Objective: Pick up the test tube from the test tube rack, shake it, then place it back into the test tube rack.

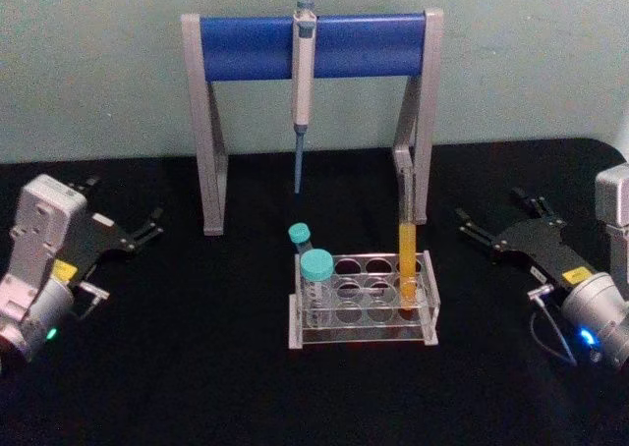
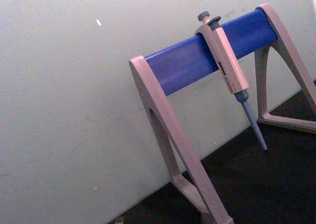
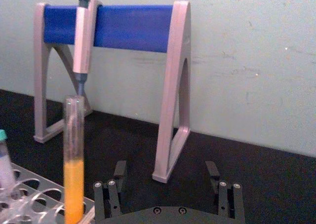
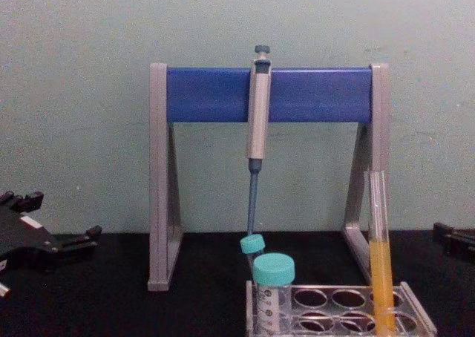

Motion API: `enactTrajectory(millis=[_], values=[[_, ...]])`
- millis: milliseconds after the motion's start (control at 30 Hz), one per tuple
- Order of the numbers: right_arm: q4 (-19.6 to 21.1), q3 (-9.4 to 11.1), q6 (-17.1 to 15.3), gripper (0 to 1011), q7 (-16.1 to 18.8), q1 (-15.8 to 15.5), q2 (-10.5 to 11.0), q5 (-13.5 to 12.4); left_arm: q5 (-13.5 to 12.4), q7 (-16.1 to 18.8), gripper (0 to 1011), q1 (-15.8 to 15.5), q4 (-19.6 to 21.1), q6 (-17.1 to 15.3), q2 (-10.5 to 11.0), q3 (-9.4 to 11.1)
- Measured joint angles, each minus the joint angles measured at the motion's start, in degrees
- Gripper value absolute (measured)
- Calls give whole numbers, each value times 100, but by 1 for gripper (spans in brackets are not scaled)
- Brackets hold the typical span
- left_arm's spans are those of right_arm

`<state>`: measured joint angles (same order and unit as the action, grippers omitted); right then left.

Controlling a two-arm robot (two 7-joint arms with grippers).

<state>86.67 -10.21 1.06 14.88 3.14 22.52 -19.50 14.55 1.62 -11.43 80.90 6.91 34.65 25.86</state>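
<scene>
The test tube (image 1: 407, 254), tall and uncapped with orange-yellow liquid in its lower half, stands upright in a right-hand hole of the clear test tube rack (image 1: 366, 339) at the table's middle. In the chest view the test tube (image 4: 381, 259) rises from the rack (image 4: 417, 312). My right gripper (image 1: 488, 206) is open above the table to the rack's right, apart from it. The right wrist view shows that gripper (image 3: 165, 173) open, with the test tube (image 3: 74, 160) and rack (image 3: 34, 197) ahead and off to one side. My left gripper (image 1: 126, 202) sits open at the far left.
Two teal-capped vials (image 1: 315, 274) stand in the rack's left holes. Behind the rack is a grey-and-blue pipette stand (image 1: 313, 48) with a pipette (image 1: 303, 92) hanging from it, tip pointing down. The black table (image 1: 197, 367) ends at a pale wall.
</scene>
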Motion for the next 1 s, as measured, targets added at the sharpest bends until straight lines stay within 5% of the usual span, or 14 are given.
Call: enactTrajectory(millis=[400, 1000], values=[[-362, 65, 107, 1000, 69, 170, -188, 220, 0, 0, 1001, 0, 0, 0, 0, 0], [-352, 52, 107, 1000, 59, 169, -183, 218, 0, 0, 1001, -1, 0, 0, 0, 0]])
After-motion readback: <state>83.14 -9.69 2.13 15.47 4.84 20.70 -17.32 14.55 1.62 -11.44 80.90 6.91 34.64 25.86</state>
